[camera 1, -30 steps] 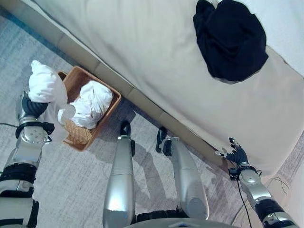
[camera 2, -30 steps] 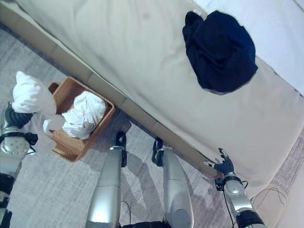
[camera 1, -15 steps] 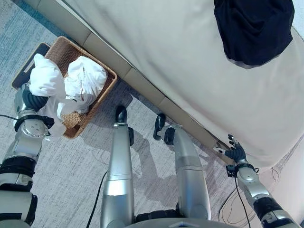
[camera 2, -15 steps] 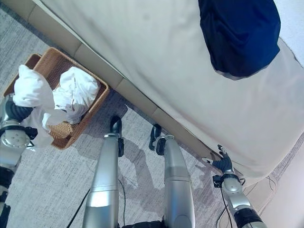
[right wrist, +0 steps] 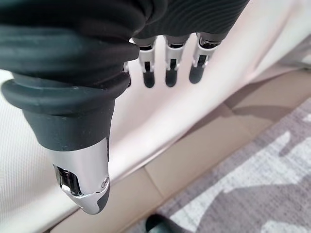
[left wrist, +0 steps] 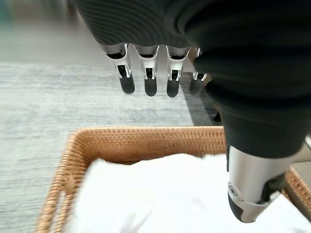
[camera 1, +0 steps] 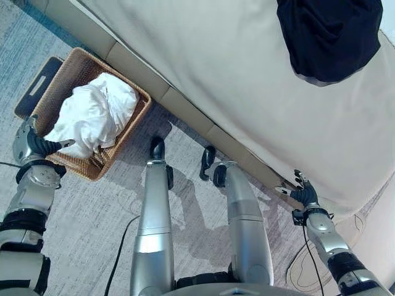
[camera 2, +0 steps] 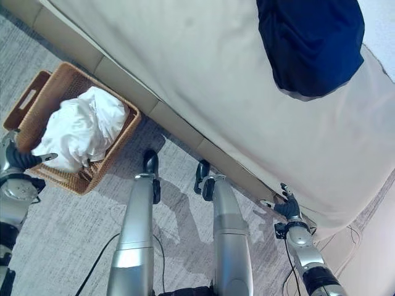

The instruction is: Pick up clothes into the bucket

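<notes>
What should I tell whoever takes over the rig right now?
Left hand: open, holding nothing, at the basket's near edge.
Right hand: open, idle by the bed's lower edge.
Done: white clothes lie piled in the basket on the floor beside the bed.
Left: a dark garment still lies on the bed, far from both hands. It likely goes next.

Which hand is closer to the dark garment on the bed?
Right. The right hand is at the bed's edge below the dark garment; the left hand is by the basket.
</notes>
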